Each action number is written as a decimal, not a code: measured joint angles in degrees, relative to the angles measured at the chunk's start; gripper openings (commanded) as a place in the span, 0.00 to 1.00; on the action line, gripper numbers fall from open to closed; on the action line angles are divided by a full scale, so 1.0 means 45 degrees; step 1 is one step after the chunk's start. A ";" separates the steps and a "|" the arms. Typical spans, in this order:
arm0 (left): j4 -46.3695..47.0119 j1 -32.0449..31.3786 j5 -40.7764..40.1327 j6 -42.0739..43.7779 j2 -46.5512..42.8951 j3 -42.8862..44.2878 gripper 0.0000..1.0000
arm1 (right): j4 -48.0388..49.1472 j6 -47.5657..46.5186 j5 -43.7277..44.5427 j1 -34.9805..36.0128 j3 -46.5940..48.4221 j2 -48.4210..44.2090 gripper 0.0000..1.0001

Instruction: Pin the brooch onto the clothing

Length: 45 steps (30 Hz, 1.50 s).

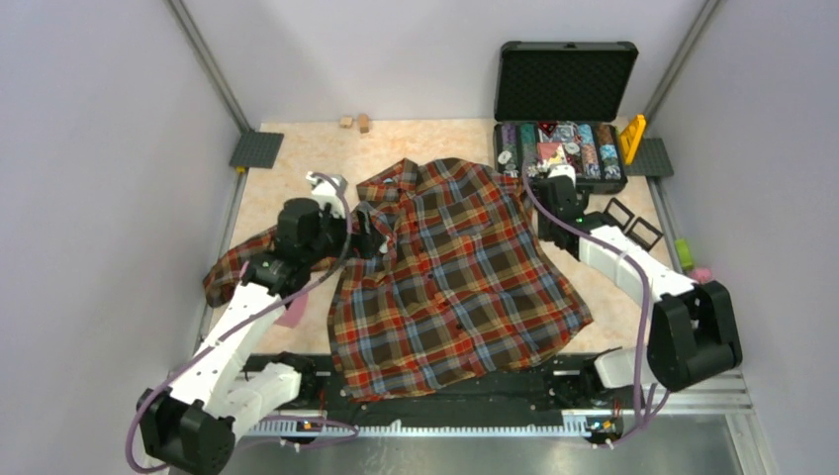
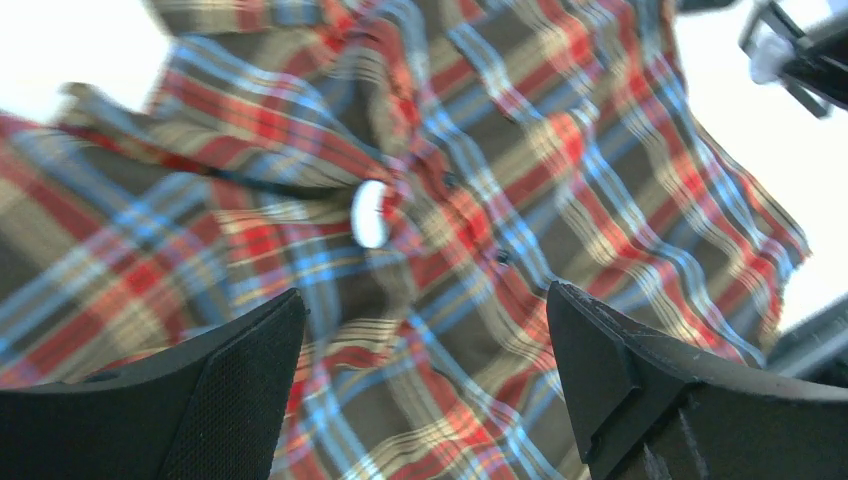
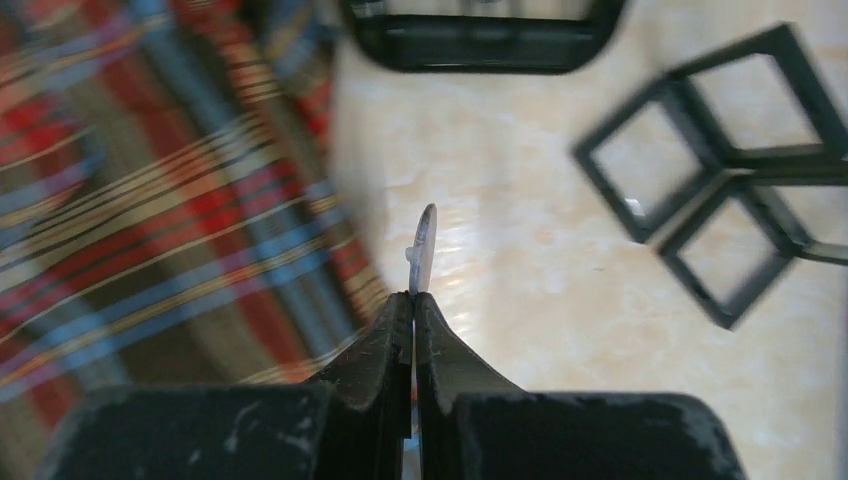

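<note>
Nothing was pinned yet: right claw (image 3: 413, 300) pinched the tiny thin pale brooch (image 3: 424, 245) beside the red-blue plaid button-up shirt (image 1: 455, 277), left claw (image 2: 425, 310) gaped open over its collar.

On counter (image 1: 297, 158), centre: shirt (image 1: 455, 277) spread, collar toward far side, left sleeve running out under left arm. Open case (image 1: 564, 148) behind shirt's right shoulder. left gripper (image 1: 368, 233) over shirt by collar, fingers (image 2: 240, 390) apart. right gripper (image 1: 554, 173) between shirt's right edge and case, brooch (image 3: 424, 245) pinched edge-on above bare counter. Square frames (image 1: 633, 226) just right of it. Small blocks (image 1: 354, 122) at far edge.
</note>
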 measured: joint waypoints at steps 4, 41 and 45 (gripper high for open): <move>0.1005 -0.1817 0.0520 -0.1069 -0.0083 -0.1107 0.94 | -0.0029 0.0034 -0.2778 0.0593 0.0000 -0.0772 0.00; 0.9403 -0.4614 0.7592 -0.3594 0.2030 -0.4697 0.62 | 0.0515 -0.0364 -1.7913 0.3002 -0.0447 -0.1336 0.00; 0.9403 -0.4755 0.7674 -0.3565 0.2254 -0.4498 0.51 | 0.0306 -0.0486 -1.8234 0.3191 -0.0330 -0.1326 0.00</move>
